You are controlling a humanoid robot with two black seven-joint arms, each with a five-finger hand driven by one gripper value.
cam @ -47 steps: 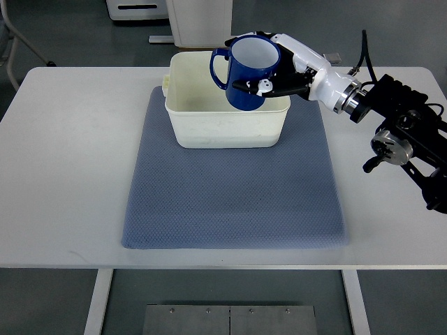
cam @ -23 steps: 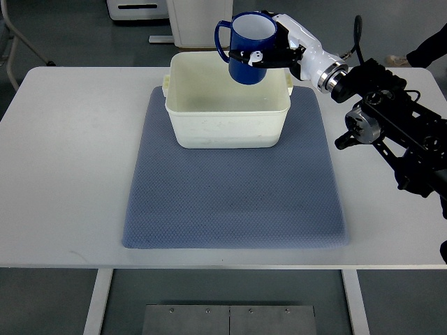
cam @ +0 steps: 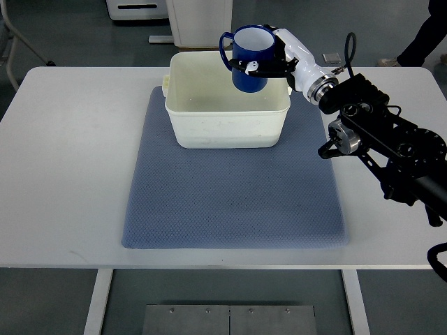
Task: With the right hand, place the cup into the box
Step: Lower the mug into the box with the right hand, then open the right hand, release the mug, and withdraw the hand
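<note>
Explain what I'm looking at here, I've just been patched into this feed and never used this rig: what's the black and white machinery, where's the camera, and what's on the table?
One camera looks steeply down from the robot's own side. The black jointed arm entering from the right ends in the white right hand, with fingers. It grips a blue cup, upright, handle pointing left, held over the far right part of a cream box. The box sits on a blue-grey mat on the white table. The left arm is not visible.

Robotics laboratory, white adjustable-height surface [cam: 70,174] on a grey floor [cam: 56,35], blue test mat [cam: 230,202], white cabinets [cam: 199,21] behind the hand [cam: 276,59]
</note>
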